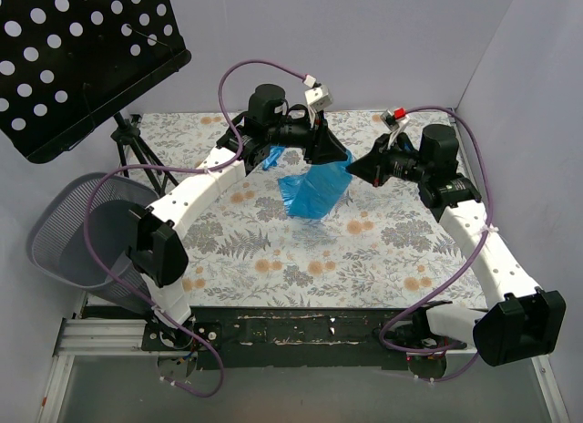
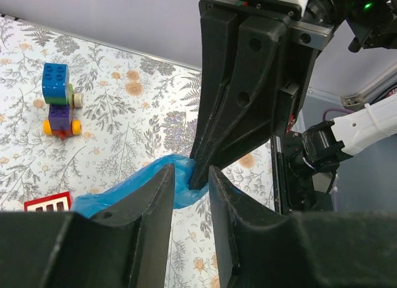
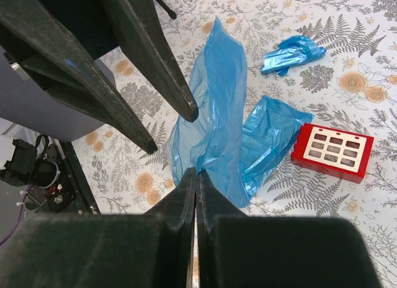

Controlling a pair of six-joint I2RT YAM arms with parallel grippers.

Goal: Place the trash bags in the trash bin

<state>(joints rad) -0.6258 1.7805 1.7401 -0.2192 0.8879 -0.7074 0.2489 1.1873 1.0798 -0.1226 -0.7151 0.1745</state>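
The bright blue trash bag (image 1: 314, 193) hangs in the middle of the table, its lower part near the flowered cloth. My right gripper (image 3: 197, 174) is shut on the bag's upper edge (image 3: 217, 114); in the top view the right gripper (image 1: 357, 168) is just right of the bag. My left gripper (image 2: 191, 176) is open, its fingers on either side of the right gripper's tip (image 2: 197, 178) and the pinched film (image 2: 124, 190). It shows open in the right wrist view (image 3: 172, 131). The wire mesh trash bin (image 1: 77, 232) lies at the left, off the table edge.
A smaller crumpled blue piece (image 3: 291, 52) lies apart on the cloth, also visible by the left arm (image 1: 271, 159). A red block (image 3: 332, 151) lies beside the bag. A toy-brick car (image 2: 59, 102) stands further off. A black perforated music stand (image 1: 82, 58) rises at the back left.
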